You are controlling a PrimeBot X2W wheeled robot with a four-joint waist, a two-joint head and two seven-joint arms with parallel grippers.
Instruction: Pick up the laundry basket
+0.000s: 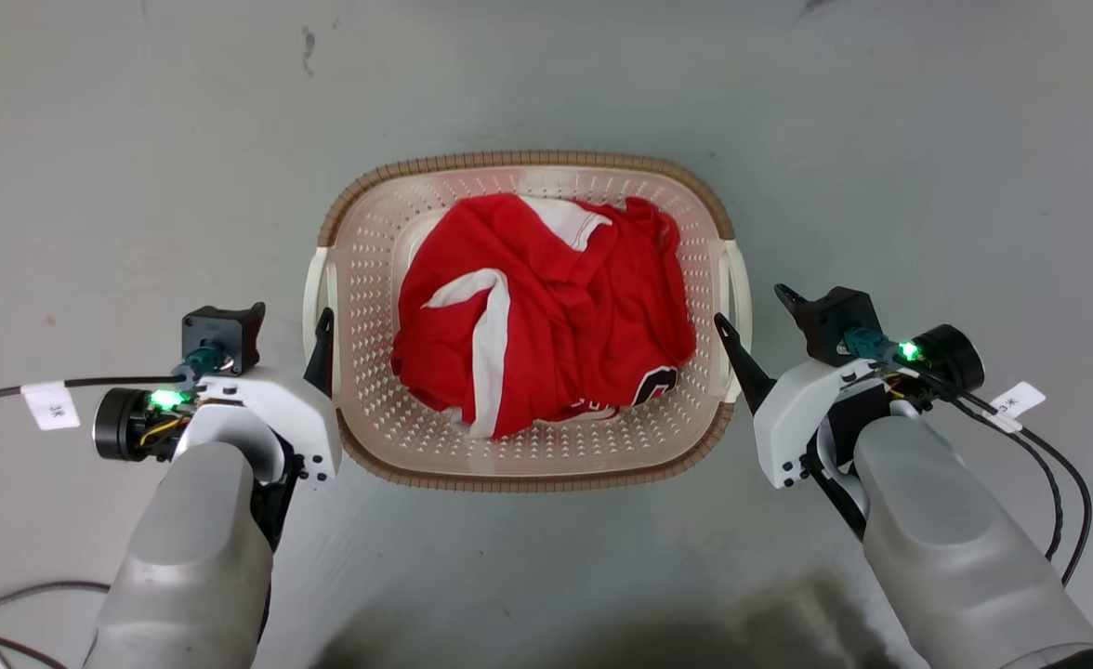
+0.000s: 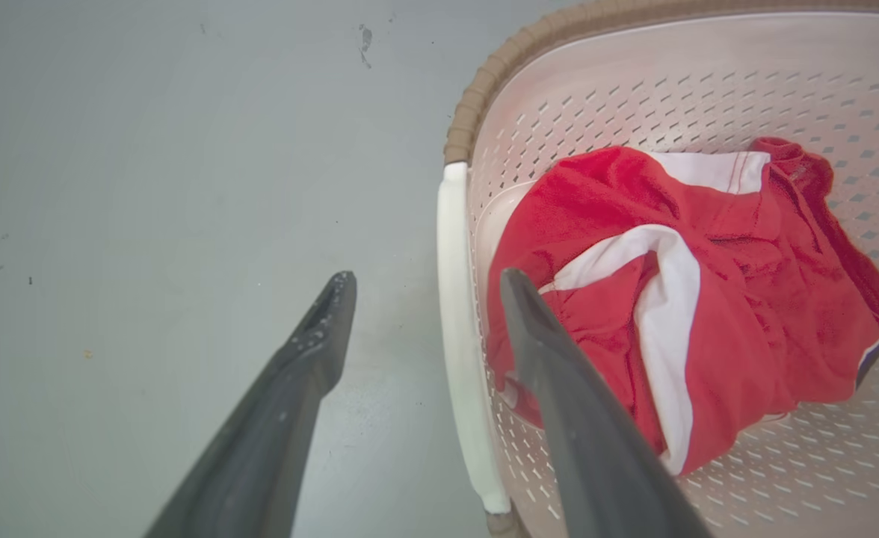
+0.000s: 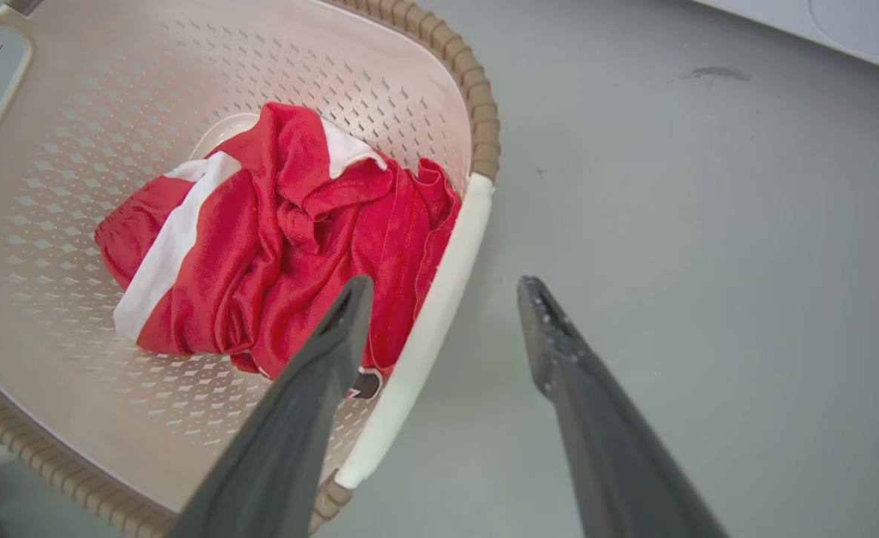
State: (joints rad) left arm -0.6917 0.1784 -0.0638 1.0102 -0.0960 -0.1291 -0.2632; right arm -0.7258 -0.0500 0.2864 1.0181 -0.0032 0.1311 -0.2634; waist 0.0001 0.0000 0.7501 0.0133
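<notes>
Left pincer and right pincer, each apart astride laundry basket handles, red garment inside

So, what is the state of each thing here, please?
laundry basket: upright on the floor, not gripped.
red garment: crumpled inside the basket.
left gripper: open, astride the left handle.
right gripper: open, astride the right handle.
</notes>
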